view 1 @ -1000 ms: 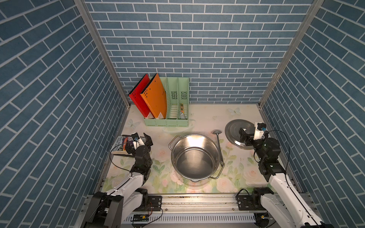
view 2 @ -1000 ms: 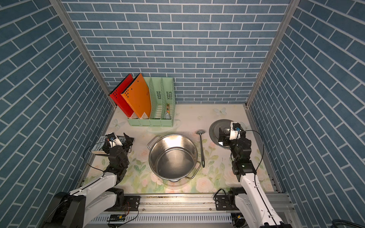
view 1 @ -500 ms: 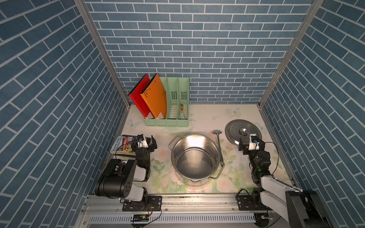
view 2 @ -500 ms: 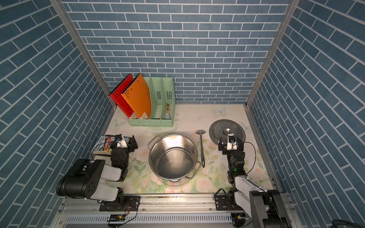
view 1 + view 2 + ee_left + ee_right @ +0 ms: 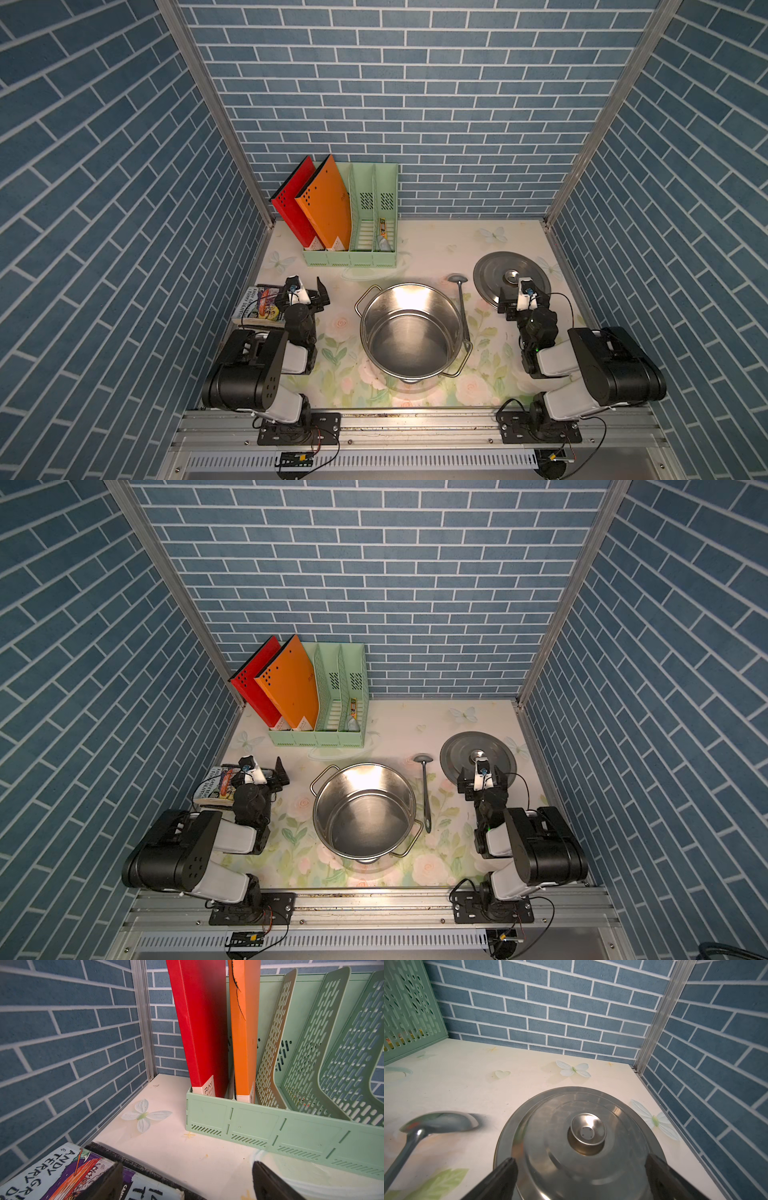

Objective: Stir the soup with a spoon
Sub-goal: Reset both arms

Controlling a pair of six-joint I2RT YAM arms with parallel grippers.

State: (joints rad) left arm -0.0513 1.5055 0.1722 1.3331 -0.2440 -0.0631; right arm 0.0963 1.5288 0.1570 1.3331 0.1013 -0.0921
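The spoon [image 5: 462, 307] [image 5: 424, 791], a slim steel ladle, lies flat on the floral table just right of the steel pot [image 5: 409, 299] [image 5: 365, 779], with its bowl [image 5: 440, 1122] at the far end. The pot stands uncovered; its inside looks shiny, and no soup is in it. My right gripper [image 5: 521, 287] [image 5: 482, 771] [image 5: 581, 1158] is open and empty, low over the near edge of the round lid [image 5: 490, 274] [image 5: 571, 1105], right of the spoon. The left gripper [image 5: 305, 286] [image 5: 264, 766] [image 5: 188, 1164] is open and empty, left of the pot.
A book [image 5: 259, 307] [image 5: 52, 1176] lies under the left gripper by the left wall. A green file rack [image 5: 353, 257] [image 5: 270, 1132] with a red folder [image 5: 293, 208] and an orange folder [image 5: 328, 203] stands at the back. Blue brick walls close three sides.
Both arms have come down lower. The right gripper has drawn back from over the lid's knob to its near edge. Both grippers stayed open.
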